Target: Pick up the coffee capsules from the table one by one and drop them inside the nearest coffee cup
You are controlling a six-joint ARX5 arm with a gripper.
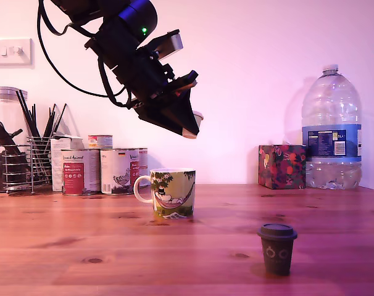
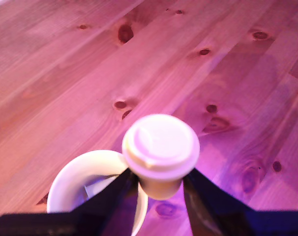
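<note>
The reddish-brown plank worktop carries the hammock-print coffee mug near its middle, with a small dark lidded cup nearer the camera toward the exterior view's right. High above the mug, the black claw hangs tilted, clenched on a cream-white coffee capsule. In the wrist view the capsule sits just beside the mug's white rim.

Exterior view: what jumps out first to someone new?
The black arm hanging high over the table, its gripper shut on a pale coffee capsule held between the jaws. Right under it stands the illustrated coffee cup, near the middle of the exterior view; the wrist view shows the capsule above the cup's rim. Next, the small dark lidded cup stands alone toward the exterior view's right front.
</note>
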